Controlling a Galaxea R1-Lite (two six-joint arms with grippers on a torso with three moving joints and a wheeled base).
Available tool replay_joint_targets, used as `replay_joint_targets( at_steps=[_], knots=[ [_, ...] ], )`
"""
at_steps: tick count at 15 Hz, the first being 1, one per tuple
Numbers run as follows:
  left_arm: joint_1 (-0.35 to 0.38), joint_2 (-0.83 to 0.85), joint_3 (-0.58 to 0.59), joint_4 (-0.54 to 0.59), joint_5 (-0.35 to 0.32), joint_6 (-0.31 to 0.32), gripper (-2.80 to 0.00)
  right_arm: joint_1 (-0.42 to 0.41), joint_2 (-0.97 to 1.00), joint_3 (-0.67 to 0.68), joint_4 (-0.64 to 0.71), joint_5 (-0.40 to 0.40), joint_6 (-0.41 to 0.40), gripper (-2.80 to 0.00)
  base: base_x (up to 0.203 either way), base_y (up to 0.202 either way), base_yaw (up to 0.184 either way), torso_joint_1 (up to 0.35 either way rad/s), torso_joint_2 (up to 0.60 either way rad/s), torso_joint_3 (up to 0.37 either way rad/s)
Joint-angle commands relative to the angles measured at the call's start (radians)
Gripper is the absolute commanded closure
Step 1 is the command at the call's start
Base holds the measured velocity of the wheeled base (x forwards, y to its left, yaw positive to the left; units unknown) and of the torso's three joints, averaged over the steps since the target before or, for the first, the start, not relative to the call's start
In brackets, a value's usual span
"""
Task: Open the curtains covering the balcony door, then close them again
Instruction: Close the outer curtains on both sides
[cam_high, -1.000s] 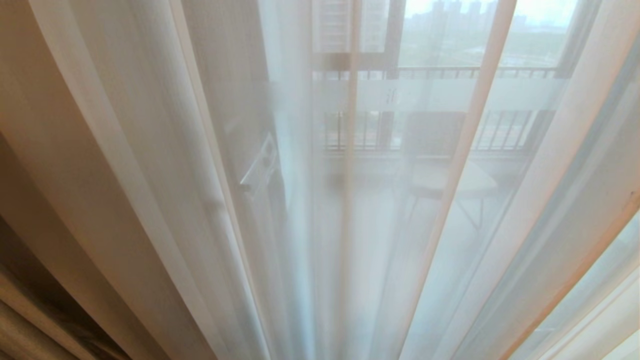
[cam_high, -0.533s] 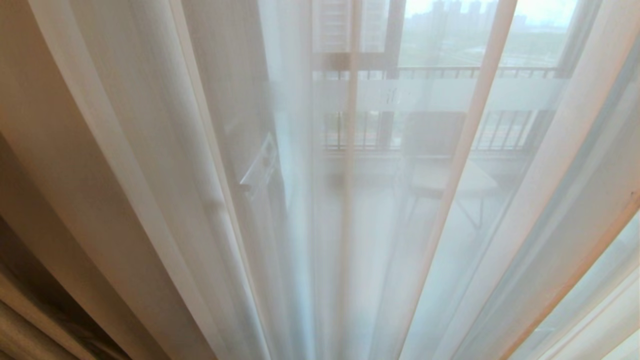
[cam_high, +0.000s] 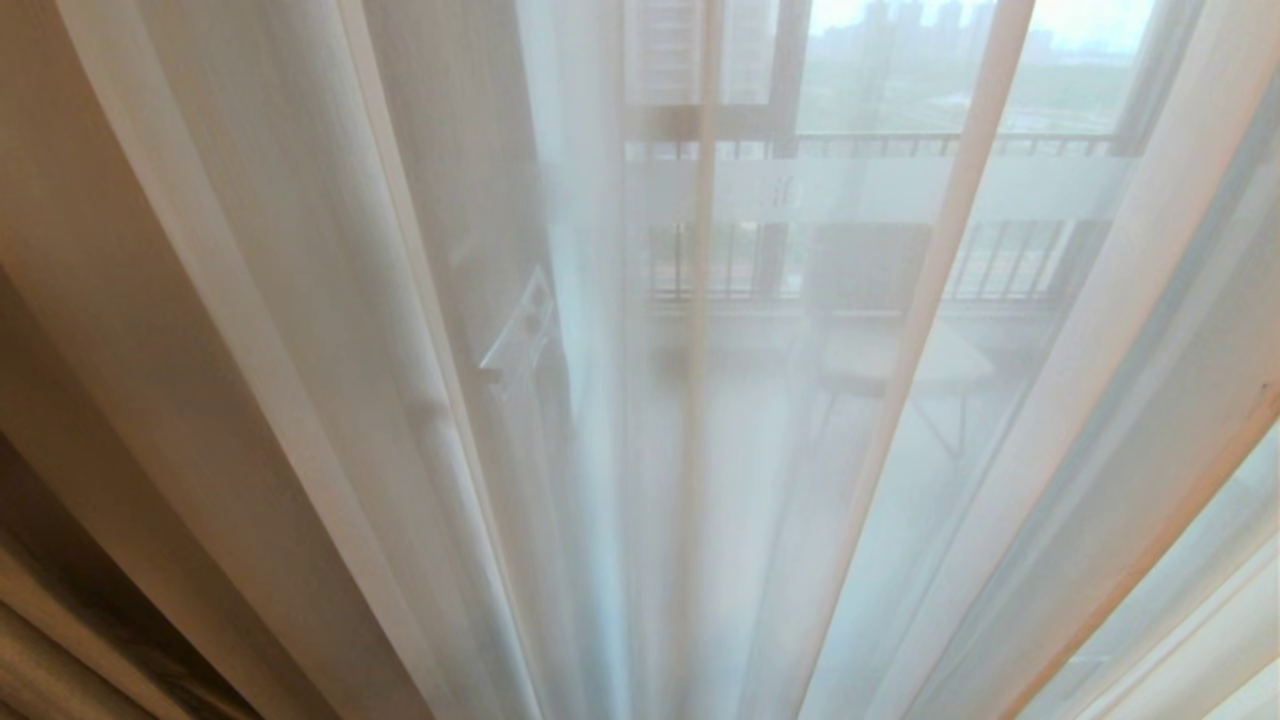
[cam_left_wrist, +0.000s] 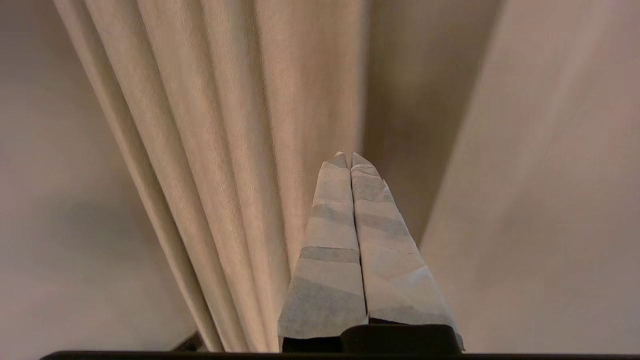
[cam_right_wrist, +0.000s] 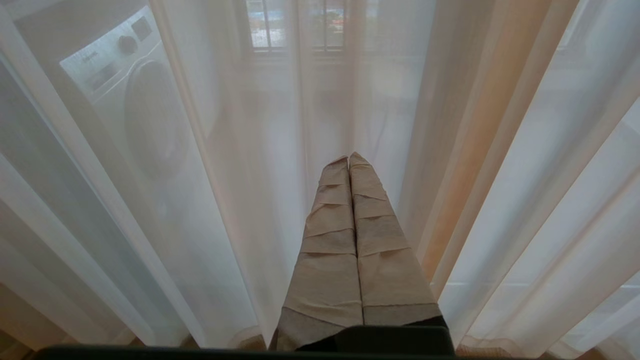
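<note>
White see-through sheer curtains (cam_high: 300, 300) hang in long pleats across the whole head view. Through them shows the balcony door (cam_high: 850, 188) with its dark frame and frosted band. Neither arm is in the head view. In the left wrist view my left gripper (cam_left_wrist: 348, 156) is shut with nothing between its taped fingers. It points at the pleats of a thick beige drape (cam_left_wrist: 225, 125), close to them; whether it touches them I cannot tell. My right gripper (cam_right_wrist: 348, 157) is also shut and empty, pointing at the sheer (cam_right_wrist: 240, 200) in front of it.
Behind the sheer stands a white washing machine (cam_right_wrist: 140, 110), also faint in the head view as a washing machine (cam_high: 520, 330). A chair (cam_high: 900, 360) and a bar railing (cam_high: 1000, 260) lie beyond the glass. A fold of thick drape (cam_high: 40, 660) is at the lower left.
</note>
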Motion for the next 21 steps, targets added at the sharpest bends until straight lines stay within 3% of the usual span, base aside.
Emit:
replay_joint_targets(
  at_steps=[1,2,6,10,12,21],
  knots=[
    [0.003,0.041,-0.008,-0.003,0.004,-0.005,0.00,0.001,0.000,0.000,-0.001,0.000,0.000,0.00,0.000,0.000,0.000,0.000,0.00,0.000],
    [0.003,0.045,-0.004,-0.003,0.006,-0.005,-2.80,0.001,0.000,0.000,-0.001,0.000,0.000,0.00,0.000,0.000,0.000,0.000,0.00,0.000],
    [0.005,0.081,-0.029,-0.008,0.009,0.001,-2.80,0.001,0.000,0.000,-0.001,0.000,0.000,0.00,0.000,0.000,0.000,0.000,0.00,0.000],
    [0.015,0.161,-0.053,-0.154,0.014,-0.004,-2.80,0.001,0.000,0.000,-0.001,0.000,0.000,0.00,0.000,0.000,0.000,0.000,0.00,0.000],
    [0.015,0.195,-0.078,-0.167,0.014,-0.005,-2.80,0.001,0.000,0.000,-0.001,0.000,0.000,0.00,0.000,0.000,0.000,0.000,0.00,0.000],
    [0.014,0.388,-0.328,-0.167,0.010,-0.013,-2.80,0.001,0.000,0.000,-0.001,0.000,0.000,0.00,0.000,0.000,0.000,0.000,0.00,0.000]
  ],
)
